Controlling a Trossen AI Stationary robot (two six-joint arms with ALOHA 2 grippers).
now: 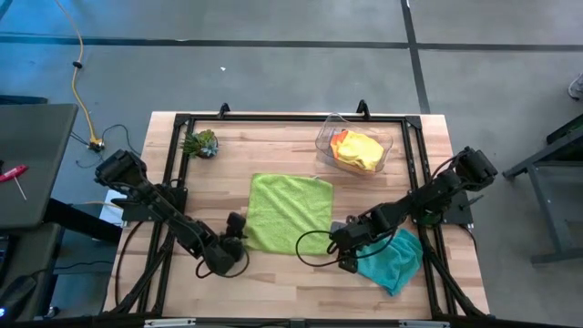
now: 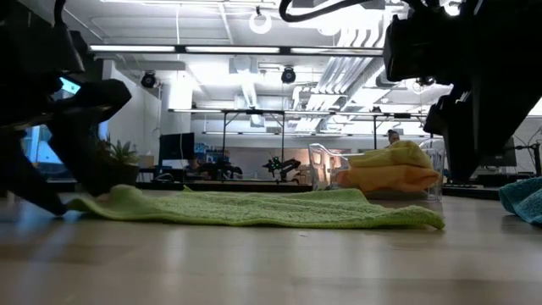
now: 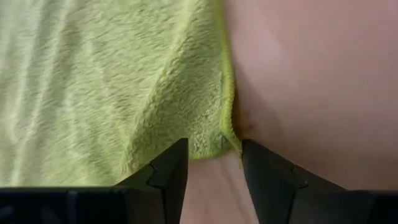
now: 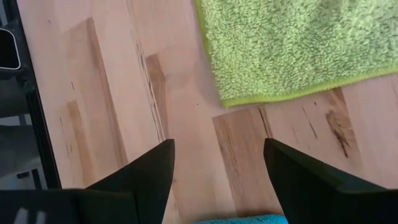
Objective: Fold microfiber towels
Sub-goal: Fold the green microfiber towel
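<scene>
Reaching at the near-left corner of the lime green towel (image 3: 106, 81), the left gripper (image 3: 214, 171) has its fingers parted with bare wood between the tips, the corner's hem lying just ahead of them and nothing pinched. Only the left wrist view shows that gap and the raised fold of pile at the corner; from above, the left gripper (image 1: 235, 228) merely appears to meet the towel's edge. The right gripper (image 4: 217, 168) stands wide and unloaded over the table (image 4: 112, 93), the towel's opposite near corner a little ahead of its tips, a sliver of the teal towel (image 4: 239, 219) just behind them. The high view shows the right gripper (image 1: 344, 239) between the lime green towel (image 1: 291, 214) and the crumpled teal towel (image 1: 393, 260), and a clear bin (image 1: 326, 137) beyond holding yellow and orange towels (image 1: 357, 150). The lime towel lies flat, roughly square, edges nearly parallel to the table's, so no long axis stands out. The low view adds its slight lift at the left corner.
</scene>
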